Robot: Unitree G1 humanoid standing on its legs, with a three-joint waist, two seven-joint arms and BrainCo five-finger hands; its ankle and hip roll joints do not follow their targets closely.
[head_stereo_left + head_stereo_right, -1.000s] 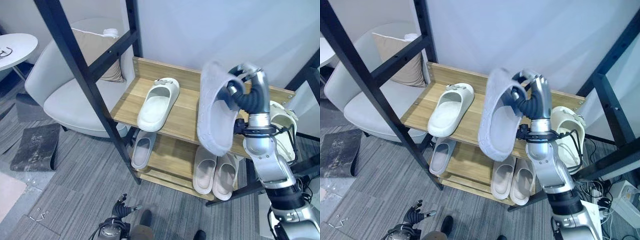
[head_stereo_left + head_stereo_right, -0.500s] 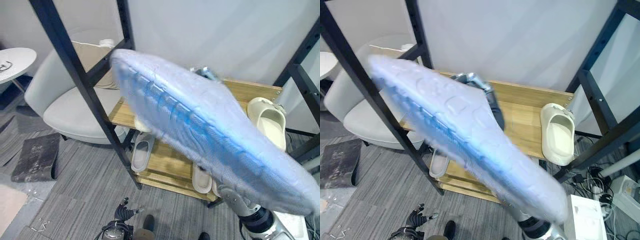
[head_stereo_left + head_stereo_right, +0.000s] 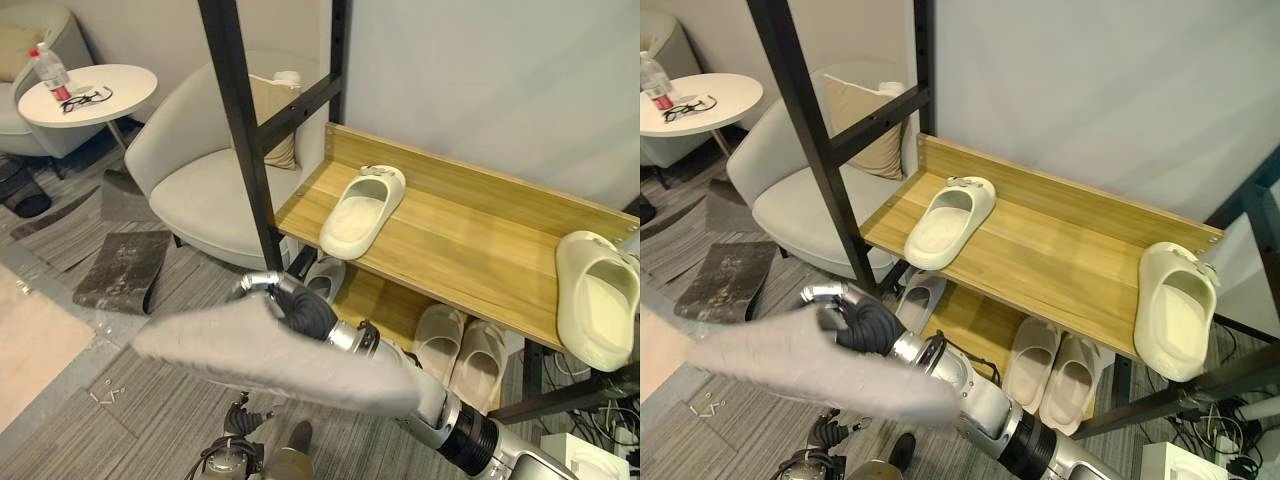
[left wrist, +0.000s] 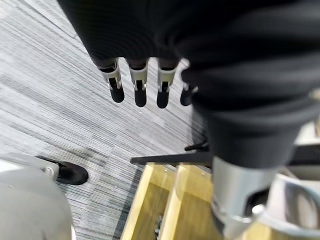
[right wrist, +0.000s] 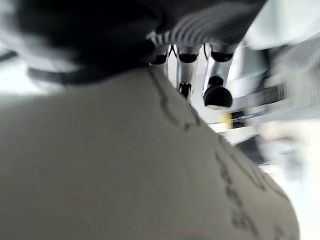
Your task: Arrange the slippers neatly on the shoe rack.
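Observation:
My right hand [image 3: 302,311] is shut on a pale grey slipper [image 3: 285,362], held on its side and nearly level, low in front of the wooden shoe rack [image 3: 470,240]. In the right wrist view its fingers [image 5: 215,80] grip the slipper's upper. A cream slipper [image 3: 362,207] lies at the left of the top shelf, and another cream slipper [image 3: 598,297] hangs over its right end. On the lower shelf lie a single slipper [image 3: 325,279] and a pair [image 3: 462,345]. My left hand [image 4: 138,86] hangs open above the carpet, holding nothing.
A black metal post [image 3: 245,150] stands at the rack's left front corner. Left of it sits a grey armchair [image 3: 200,190] with a cushion, beyond it a round white table [image 3: 90,95] with a bottle. A dark mat [image 3: 120,270] lies on the carpet.
The camera has shifted. My right hand has swung the slipper from upright over the top shelf, past the camera, down and left to low in front of the rack.

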